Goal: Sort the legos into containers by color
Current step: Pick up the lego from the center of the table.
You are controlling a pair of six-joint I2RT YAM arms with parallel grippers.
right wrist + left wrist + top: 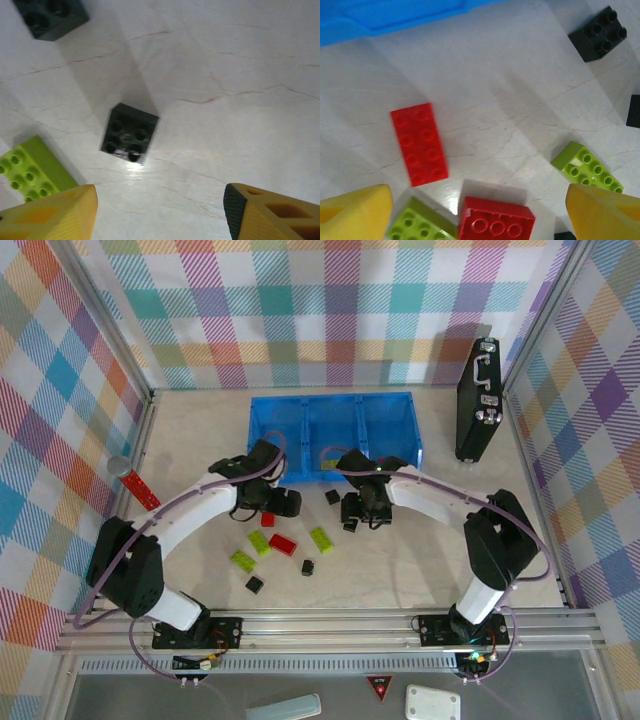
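From above, your pale marble-look tabletop (420, 560) sits inside plaid walls (330, 310). Red, lime and black legos (283, 544) lie scattered below the translucent blue tray (335, 430).

Left wrist: your left gripper (477, 205) gapes wide, a studded red brick (495, 222) at bottom centre between its fingers, untouched.

Right wrist: your right gripper (160, 200) stands open below a glossy black brick (130, 133).

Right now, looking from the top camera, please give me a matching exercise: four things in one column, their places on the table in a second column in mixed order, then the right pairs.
Things
1. blue tray
2. black case
3. red cylinder
4. loose Lego bricks

Places
a. standing at the far right, by the wall
b. on the open table, on the near side of the tray
c. far middle of the table
d. left edge, by the wall

Pairs: 1-c, 2-a, 3-d, 4-b
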